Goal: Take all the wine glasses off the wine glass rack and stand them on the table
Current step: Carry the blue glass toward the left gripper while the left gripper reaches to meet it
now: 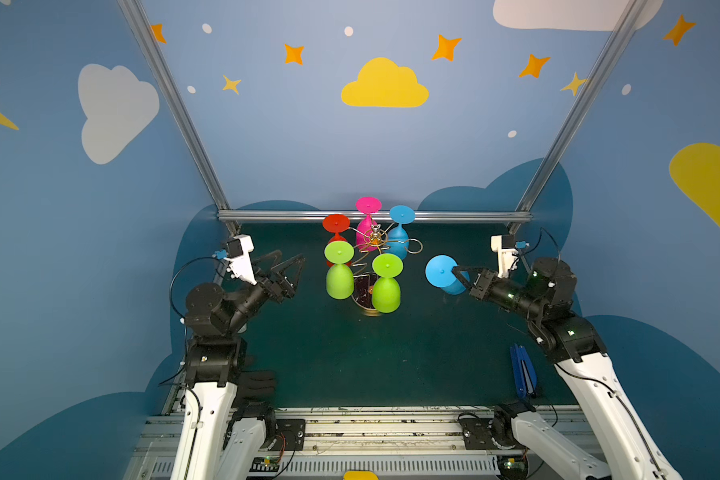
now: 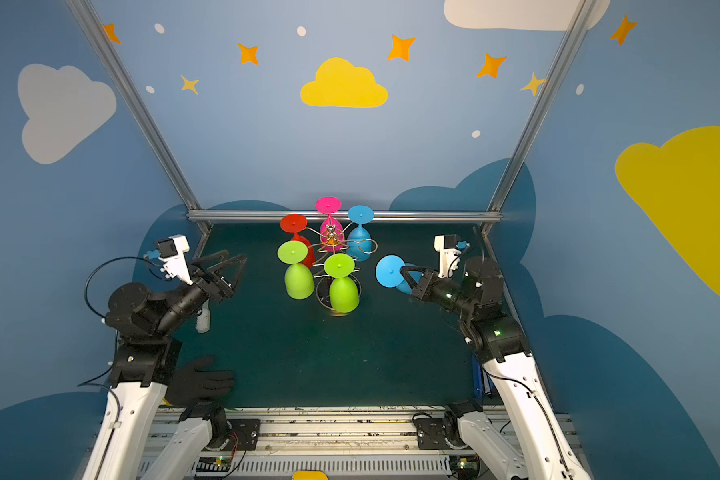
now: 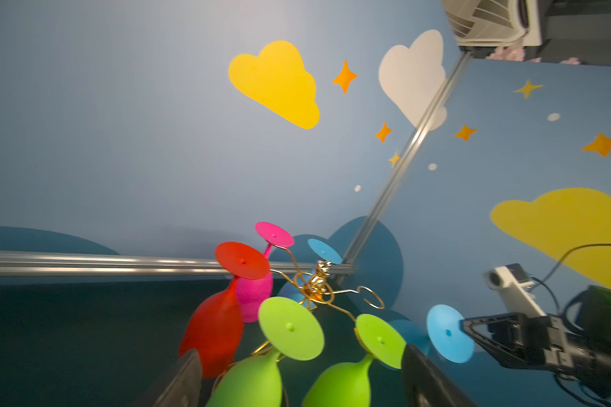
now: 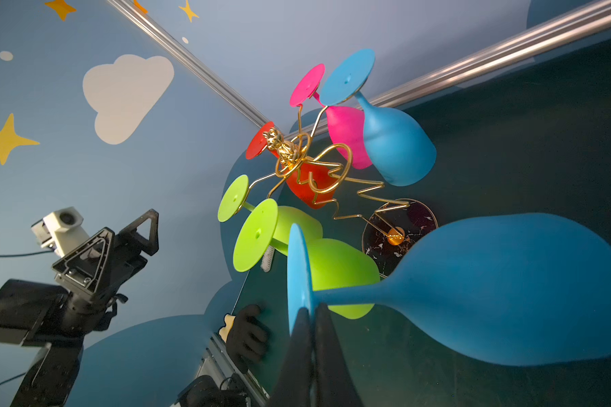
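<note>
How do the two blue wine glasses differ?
The held blue glass is off the wine glass rack, clamped at its stem by the right gripper; the racked blue glass hangs from a loop. Held glass tilts sideways; racked one hangs upside down. Same colour and shape.

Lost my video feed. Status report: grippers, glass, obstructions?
Right gripper shut on blue wine glass stem, glass clear of wine glass rack. Left gripper open, empty, left of rack. Five other glasses hang there; none in the way.

Blue glass [image 1: 438, 272] off rack, tilted, stem pinched in right claw [image 1: 456, 272]. Gold wire rack [image 1: 375, 237] upright on table [image 1: 391, 361]; five glasses [image 1: 339, 282] hang bowl-down, one loop bare.
</note>
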Controlling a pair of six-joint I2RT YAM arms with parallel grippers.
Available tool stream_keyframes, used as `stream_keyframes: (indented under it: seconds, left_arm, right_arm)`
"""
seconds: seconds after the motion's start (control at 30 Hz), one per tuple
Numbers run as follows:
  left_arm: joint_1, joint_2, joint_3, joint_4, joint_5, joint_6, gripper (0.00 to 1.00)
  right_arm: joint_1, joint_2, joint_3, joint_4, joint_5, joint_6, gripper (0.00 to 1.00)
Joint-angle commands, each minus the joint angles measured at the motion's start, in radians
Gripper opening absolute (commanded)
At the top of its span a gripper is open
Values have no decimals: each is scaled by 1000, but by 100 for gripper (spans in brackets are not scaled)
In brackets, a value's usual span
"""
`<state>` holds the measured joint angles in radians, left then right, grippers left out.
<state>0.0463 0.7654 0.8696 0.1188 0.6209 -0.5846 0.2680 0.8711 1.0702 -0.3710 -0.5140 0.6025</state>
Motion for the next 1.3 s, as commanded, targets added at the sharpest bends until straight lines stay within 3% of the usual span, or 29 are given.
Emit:
stream_keyframes:
  seconds: [0.0, 0.07, 0.33, 0.67, 0.97, 1.13, 1.27]
  left_arm:
    - [-24, 75, 62, 179, 232, -209, 82]
    - [-69, 120, 115, 187, 276, -224, 80]
    - [-344, 309, 333, 51, 335, -67, 70]
    - [-494, 464, 433, 130, 327, -53, 67]
    - [-558, 505, 468, 154, 314, -37, 66]
    - [-568, 515, 470, 151, 311, -31, 54]
    - [-571, 511, 464, 156, 301, -32, 31]
  right_arm:
    - [-1, -15, 101, -7, -1, -100, 0]
    - [-1, -11, 153, -14, -8, -137, 0]
    - [43, 48, 278, 90, -139, -145, 0]
    - [163, 132, 332, 171, -179, -127, 0]
    - [266, 192, 349, 202, -162, -132, 0]
    - [317, 230, 370, 198, -141, -148, 0]
    - [347, 256, 384, 188, -127, -162, 0]
